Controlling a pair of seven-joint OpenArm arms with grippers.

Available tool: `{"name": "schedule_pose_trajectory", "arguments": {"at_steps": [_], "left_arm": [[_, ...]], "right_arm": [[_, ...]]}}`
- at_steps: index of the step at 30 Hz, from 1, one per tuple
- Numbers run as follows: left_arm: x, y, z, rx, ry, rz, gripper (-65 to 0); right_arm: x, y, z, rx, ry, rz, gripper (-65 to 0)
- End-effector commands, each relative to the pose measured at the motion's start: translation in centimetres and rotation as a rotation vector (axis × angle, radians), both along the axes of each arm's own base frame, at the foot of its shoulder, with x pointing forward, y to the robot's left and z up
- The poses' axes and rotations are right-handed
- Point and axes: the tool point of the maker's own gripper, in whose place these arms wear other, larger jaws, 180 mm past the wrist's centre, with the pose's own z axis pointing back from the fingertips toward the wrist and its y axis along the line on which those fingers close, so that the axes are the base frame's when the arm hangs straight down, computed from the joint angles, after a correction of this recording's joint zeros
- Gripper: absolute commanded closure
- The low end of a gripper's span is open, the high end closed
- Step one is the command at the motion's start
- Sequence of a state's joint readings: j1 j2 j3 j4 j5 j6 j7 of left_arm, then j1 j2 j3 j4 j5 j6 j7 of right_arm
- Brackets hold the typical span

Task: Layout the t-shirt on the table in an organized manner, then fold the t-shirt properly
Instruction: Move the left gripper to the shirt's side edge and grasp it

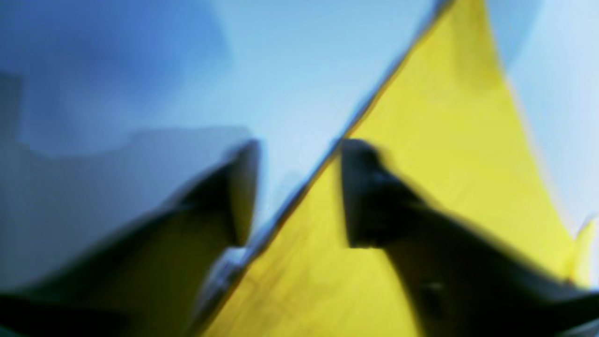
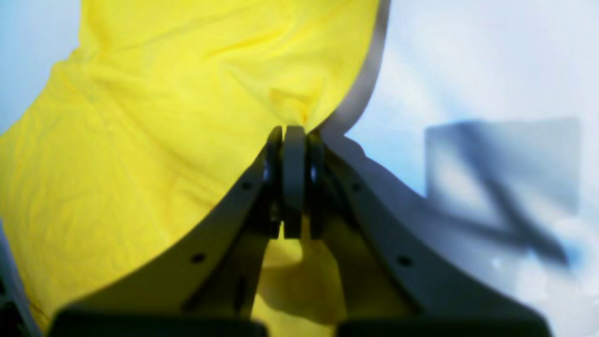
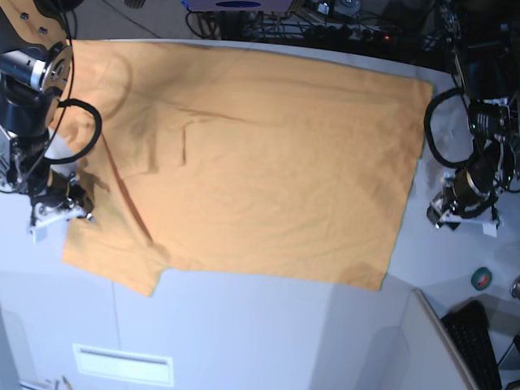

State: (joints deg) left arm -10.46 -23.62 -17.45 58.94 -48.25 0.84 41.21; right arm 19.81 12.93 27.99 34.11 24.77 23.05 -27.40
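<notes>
here one t-shirt [image 3: 260, 162] is seen, spread flat over one pale worktop [image 3: 268, 325], and two arms are counted, one at each side of the cloth. in the base view the shirt is laid sideways, with a sleeve pointing toward the near edge at lower left and the straight hem running down the right side. the far edge of the cloth is set close to the far edge of the worktop, while a broad bare stretch of worktop is left open along the near side and a narrower strip beyond the hem. a small round green object [image 3: 483, 279] and a dark keyboard [image 3: 479, 341] are found at the lower right, apart from the shirt.

the right gripper [image 2: 294, 135] is placed at the sleeve side, and its jaws are pressed together on a pinch of the shirt's edge, with fabric bunched just above the tips. the left gripper [image 1: 299, 192] is held beside the hem side; its jaws are parted, nothing is held between them, and the cloth's edge is seen running between the two tips, though the view is blurred.
</notes>
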Motion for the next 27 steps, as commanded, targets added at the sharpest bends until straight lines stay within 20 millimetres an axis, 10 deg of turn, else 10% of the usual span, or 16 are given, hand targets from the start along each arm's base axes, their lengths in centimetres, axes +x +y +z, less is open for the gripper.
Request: {"name": "schedule_pose_trajectory", "arguments": {"at_steps": [1,4,10,27], "left_arm": [[2.3,0.5,1.8,0.001,-0.05,0.0,-39.5],[4.8,-0.8,0.8,0.068,0.034,-0.093,-50.4],[7.2,-2.4,-2.0,0.173,0.112,-0.172,-45.9],[5.1,-6.6,-5.3,0.113,0.138,-0.267,-42.8]], "right_arm": [[1.6,-1.0,1.7,-0.017,-0.057,-0.009,0.0],[1.6,-1.2,1.7,-0.02,-0.055,-0.01,0.0],[1.5,-1.4,1.7,-0.023,-0.055,-0.009,0.0],[1.5,-1.4,1.7,-0.024,-0.055,-0.009,0.0]]}}
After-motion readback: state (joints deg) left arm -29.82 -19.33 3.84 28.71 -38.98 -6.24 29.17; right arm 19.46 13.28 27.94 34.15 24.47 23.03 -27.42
